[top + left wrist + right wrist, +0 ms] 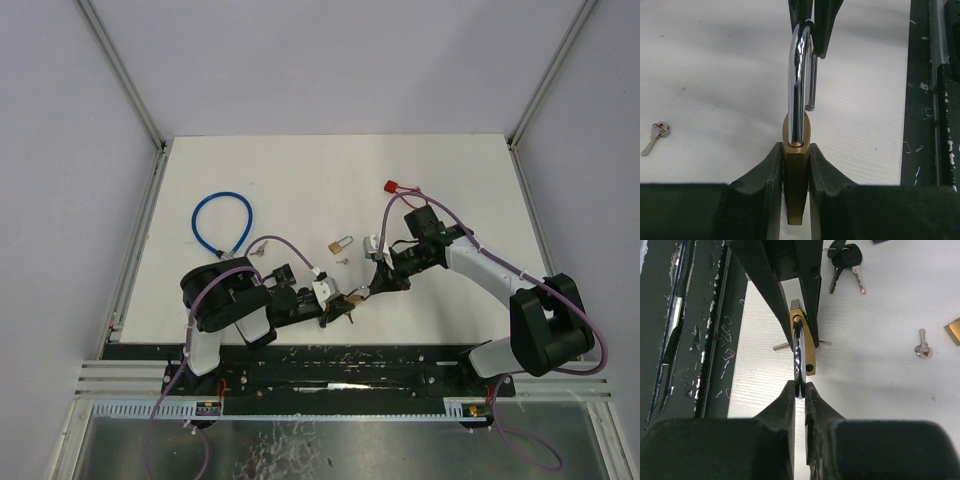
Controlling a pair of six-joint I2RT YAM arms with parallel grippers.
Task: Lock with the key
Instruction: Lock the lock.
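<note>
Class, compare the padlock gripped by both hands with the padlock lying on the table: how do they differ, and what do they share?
The held padlock is gripped, left hand on its body, right hand on its shackle; the loose padlock lies on the table, untouched. The held padlock's shackle is open, one leg free; the loose padlock's is too small to judge. Both have brass bodies and silvery shackles.

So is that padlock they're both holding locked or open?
Open: the free end of the shackle hangs outside the brass body of the padlock.
</note>
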